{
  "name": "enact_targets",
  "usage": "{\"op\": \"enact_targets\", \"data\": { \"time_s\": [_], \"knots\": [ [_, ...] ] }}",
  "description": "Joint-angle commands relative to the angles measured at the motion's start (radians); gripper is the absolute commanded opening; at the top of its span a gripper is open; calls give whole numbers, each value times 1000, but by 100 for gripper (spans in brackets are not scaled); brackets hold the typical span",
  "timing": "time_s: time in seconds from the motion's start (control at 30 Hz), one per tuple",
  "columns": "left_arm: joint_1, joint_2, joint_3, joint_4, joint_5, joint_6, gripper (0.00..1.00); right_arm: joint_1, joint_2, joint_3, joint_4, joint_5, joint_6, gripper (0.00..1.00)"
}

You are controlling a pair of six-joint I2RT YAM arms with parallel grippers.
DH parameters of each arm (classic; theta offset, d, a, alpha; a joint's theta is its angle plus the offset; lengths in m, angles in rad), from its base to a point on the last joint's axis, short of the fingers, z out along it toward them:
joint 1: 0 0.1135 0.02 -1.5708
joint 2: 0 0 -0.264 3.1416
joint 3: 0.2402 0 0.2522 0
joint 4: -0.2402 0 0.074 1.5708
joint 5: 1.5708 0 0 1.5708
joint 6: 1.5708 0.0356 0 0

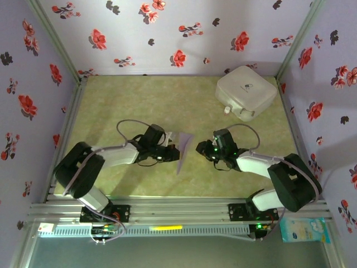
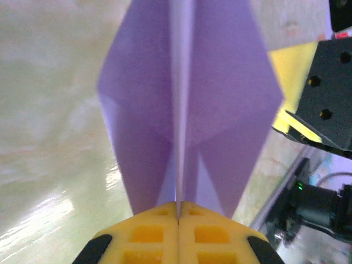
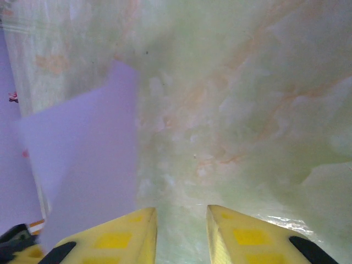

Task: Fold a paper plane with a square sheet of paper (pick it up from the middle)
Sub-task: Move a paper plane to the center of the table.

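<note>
Left wrist: paper plane [image 2: 187, 110] between closed fingers [image 2: 148, 234]

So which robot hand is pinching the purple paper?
The left gripper: its yellow fingers are shut on the crease of the paper plane. The right gripper has its fingers apart, nothing between them.

The right gripper [image 3: 181, 220] stands with its two yellow fingers [image 3: 124, 239] apart, a strip of bare table showing between them and nothing held. The table [image 3: 247, 110] is pale green, marbled with faint orange veins. The lavender paper plane [image 3: 88, 148] (blurred, its folds hard to make out) lies just beside the left-hand finger, towards the table edge where a flowered wall [image 3: 10, 82] rises.
</note>
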Motion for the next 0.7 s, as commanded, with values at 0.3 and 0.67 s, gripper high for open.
{"op": "enact_targets", "data": {
  "time_s": [0.3,0.67],
  "knots": [
    [-52,-48,120,-401,-422,103,0,80,22,138,-32,-22,10,34],
    [-75,-14,142,-412,-440,96,0,176,233,297,-16,-40,61,36]
  ]
}}
